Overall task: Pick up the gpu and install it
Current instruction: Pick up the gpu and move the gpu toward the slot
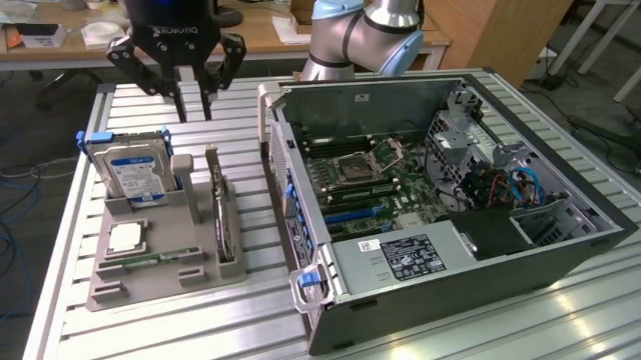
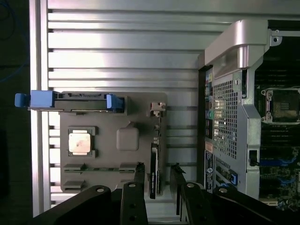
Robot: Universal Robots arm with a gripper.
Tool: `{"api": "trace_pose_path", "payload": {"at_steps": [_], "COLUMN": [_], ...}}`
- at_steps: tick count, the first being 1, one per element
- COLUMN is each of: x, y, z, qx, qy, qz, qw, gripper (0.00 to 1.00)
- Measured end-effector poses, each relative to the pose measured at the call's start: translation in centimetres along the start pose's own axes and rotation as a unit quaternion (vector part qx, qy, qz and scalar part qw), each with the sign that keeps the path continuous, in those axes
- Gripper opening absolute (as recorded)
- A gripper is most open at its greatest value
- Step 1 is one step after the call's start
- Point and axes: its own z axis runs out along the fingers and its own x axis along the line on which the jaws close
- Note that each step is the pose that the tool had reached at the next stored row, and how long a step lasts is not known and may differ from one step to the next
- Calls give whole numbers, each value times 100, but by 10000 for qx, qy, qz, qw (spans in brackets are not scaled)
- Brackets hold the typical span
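A wooden desk (image 1: 263,21) stands behind the ribbed aluminium table (image 1: 150,330), over dark floor (image 1: 20,217).

**Surfaces and materials**

Bench (image 1: 191,326): bare ribbed aluminium, brushed, throwing glare.
Holder tray (image 1: 140,289): matt grey-beige plastic.
gpu (image 2: 154,173): dark matt board (silver metal bracket at one end).
Hard drive (image 1: 135,176): glossy label, blue plastic rails.
Computer case (image 1: 361,105): grey sheet metal, perforated rear.
Tool (image 1: 195,116): black, slight sheen.

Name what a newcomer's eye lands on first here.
The open computer case on the exterior view's right, with its motherboard laid bare. On that view's left, the black gripper hangs open above a grey parts holder, where a blue-labelled hard drive stands upright and the gpu sits on edge in a slot.
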Motion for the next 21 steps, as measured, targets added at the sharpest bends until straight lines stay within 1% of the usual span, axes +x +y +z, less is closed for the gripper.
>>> {"api": "trace_pose_path", "payload": {"at_steps": [9, 21], "x": [2, 4], "y": [-39, -64], "z": [65, 148], "qx": [0, 0], "qy": [0, 0], "qz": [0, -1], "qw": [10000, 10000], "gripper": [35, 35]}}
